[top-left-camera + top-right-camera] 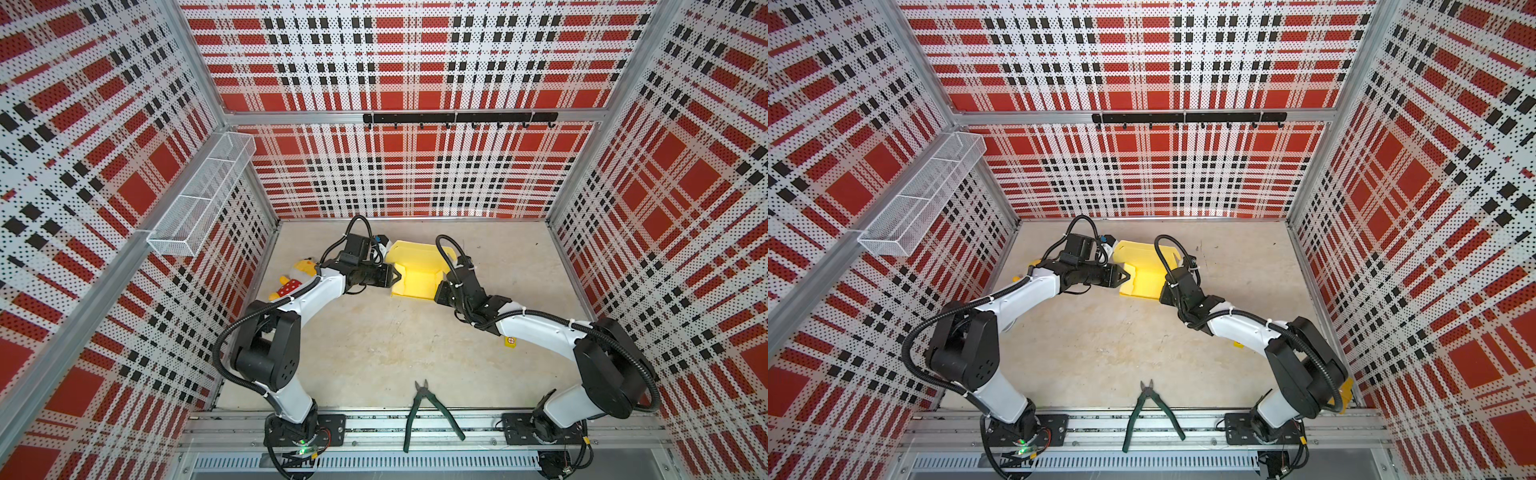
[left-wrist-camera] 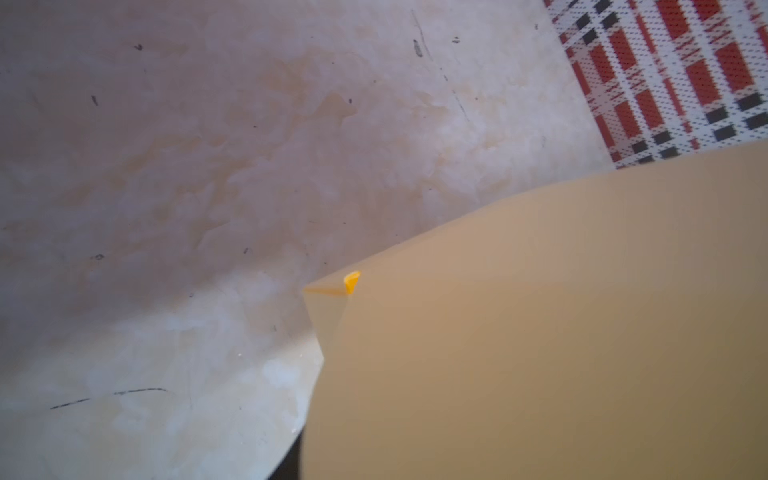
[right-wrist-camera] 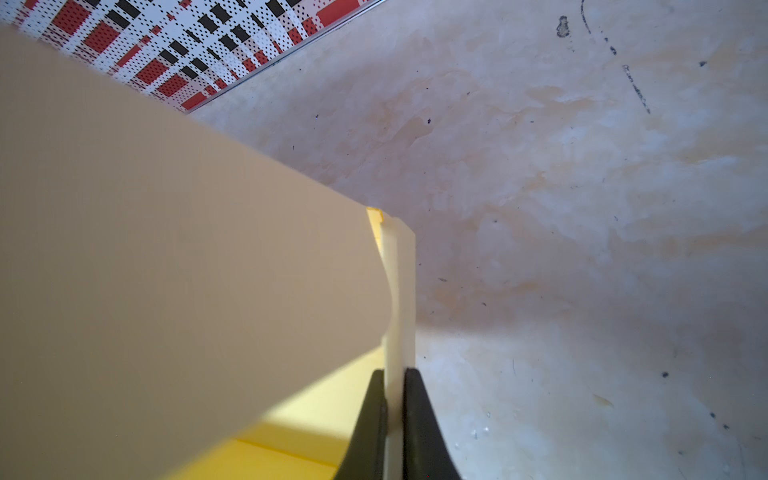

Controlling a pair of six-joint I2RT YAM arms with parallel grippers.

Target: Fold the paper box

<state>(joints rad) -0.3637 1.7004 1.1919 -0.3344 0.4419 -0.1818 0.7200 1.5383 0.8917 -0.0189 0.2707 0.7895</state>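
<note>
The paper box (image 1: 415,272) (image 1: 1144,276) is pale yellow cardboard, partly folded, held up over the back middle of the floor with side walls raised and a flap open behind. My left gripper (image 1: 397,276) (image 1: 1124,277) is at the box's left wall. In the left wrist view the cardboard (image 2: 540,332) fills the near field and hides the jaws. My right gripper (image 3: 394,376) is shut on the box's right wall (image 3: 399,291), with both black fingers (image 3: 419,415) pinching the thin upright card. In both top views the right wrist covers that grip.
Green-handled cutters (image 1: 424,411) (image 1: 1147,409) lie at the front edge by the rail. A plush toy (image 1: 296,277) sits left of the left arm. A small yellow cube with a red cross (image 1: 510,341) lies under the right arm. A wire basket (image 1: 203,191) hangs on the left wall.
</note>
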